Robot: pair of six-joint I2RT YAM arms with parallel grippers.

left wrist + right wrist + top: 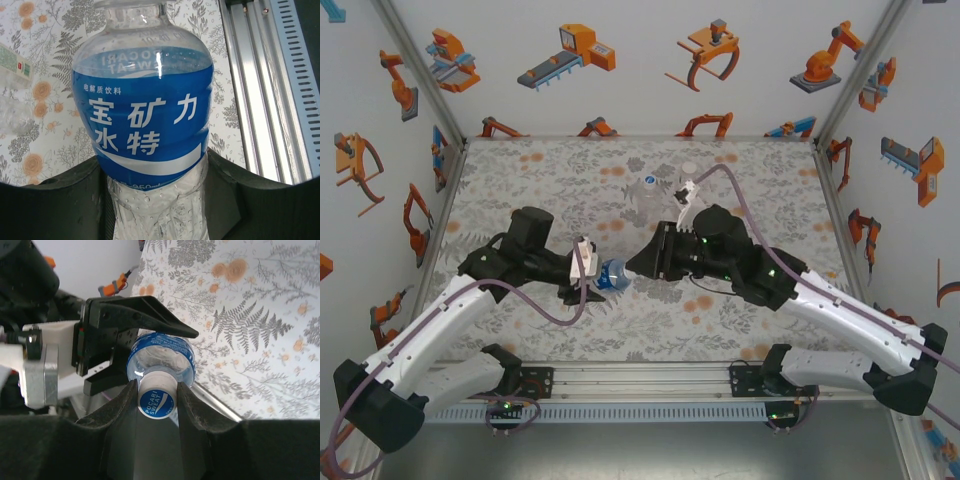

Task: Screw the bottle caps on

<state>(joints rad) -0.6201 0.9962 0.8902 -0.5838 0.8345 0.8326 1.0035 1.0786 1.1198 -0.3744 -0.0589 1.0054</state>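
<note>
Our left gripper (592, 270) clamps the blue-labelled bottle (147, 115) over the table (520, 180) while our right gripper (157, 401) pinches its white cap (156, 402), seated on the neck. Tightening looks underway, and another bottle (646, 193) farther back already has its cap on.

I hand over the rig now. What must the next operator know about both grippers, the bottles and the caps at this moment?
Left gripper: shut on the blue-label bottle, holding it sideways with the neck toward the right arm.
Right gripper: fingers shut on the white cap, which sits on that bottle's neck.
Elsewhere: a clear bottle stands at the far middle of the table; a green-white label bottle is also on it.
Done: cap placed on the blue-label bottle; how tight it is, I cannot tell.
Left: finish tightening it, then check the other two bottles.
</note>
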